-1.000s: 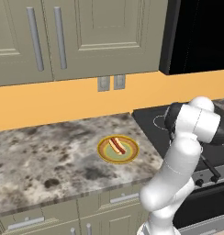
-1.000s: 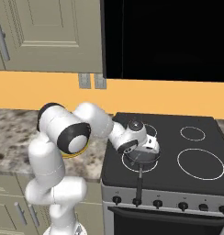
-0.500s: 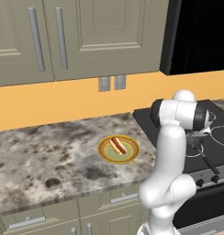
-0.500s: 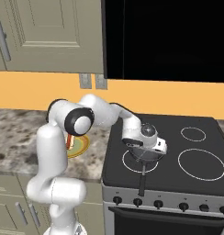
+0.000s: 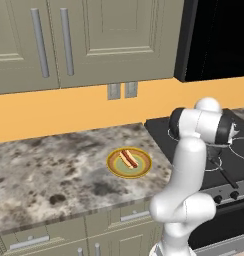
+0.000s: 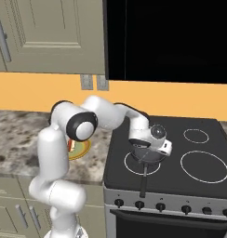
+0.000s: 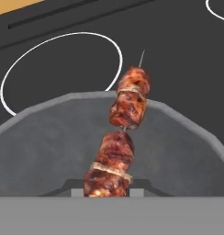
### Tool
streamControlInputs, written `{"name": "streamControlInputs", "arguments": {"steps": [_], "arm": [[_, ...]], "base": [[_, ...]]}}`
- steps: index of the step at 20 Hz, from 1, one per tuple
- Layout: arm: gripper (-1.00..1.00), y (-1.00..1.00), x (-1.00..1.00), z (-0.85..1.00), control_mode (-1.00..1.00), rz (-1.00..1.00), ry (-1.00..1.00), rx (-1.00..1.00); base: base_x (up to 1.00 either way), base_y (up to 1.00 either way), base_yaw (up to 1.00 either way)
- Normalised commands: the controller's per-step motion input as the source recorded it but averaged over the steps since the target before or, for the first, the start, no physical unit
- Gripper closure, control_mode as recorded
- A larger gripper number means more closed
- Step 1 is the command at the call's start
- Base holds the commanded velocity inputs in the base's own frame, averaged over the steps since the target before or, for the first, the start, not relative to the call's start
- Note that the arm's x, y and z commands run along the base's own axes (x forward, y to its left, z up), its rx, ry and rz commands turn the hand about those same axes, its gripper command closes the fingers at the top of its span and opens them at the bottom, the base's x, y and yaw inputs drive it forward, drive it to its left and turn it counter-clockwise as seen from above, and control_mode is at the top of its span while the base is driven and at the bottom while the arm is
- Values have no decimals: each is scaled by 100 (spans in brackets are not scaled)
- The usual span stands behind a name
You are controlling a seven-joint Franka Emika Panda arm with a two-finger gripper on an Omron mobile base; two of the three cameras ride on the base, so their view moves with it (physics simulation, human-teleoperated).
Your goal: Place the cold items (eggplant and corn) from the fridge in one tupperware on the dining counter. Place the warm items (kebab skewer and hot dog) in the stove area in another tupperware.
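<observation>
Nearest the hand camera, the kebab skewer runs up the middle of the hand view, its browned meat chunks stacked along a thin metal pin whose bare tip points away toward the far burner ring; the lowest chunk meets the bottom of the view where the finger tips lie, and the gripper is clenched on the skewer. Beneath and around the skewer curves the grey wall of the pan, which holds the skewer. In the right base view the arm bends down over this pan on the front left burner of the black stove, with the pan's dark handle reaching toward the stove's front edge. To the left of the stove, on the speckled stone counter, lies a round yellow-green plate that carries the hot dog in its bun, well apart from the pan. Beyond the counter rise an orange wall with two outlets and grey-green cabinets.
</observation>
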Motion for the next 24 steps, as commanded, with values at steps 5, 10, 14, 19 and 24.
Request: {"name": "streamControlInputs", "arguments": {"steps": [5,10,14,19,24], "arm": [[100,0,-9,3,-100,-10,-5,17],[100,0,-49,57,-100,-12,-6,15],[100,1,-82,96,-100,-12,-16,7],[100,11,-100,93,-100,-8,-5,-1],[100,51,-100,81,-100,-2,0,-13]], "base": [[0,0,0],[0,0,0],[0,0,0],[0,0,0],[0,0,0]]}}
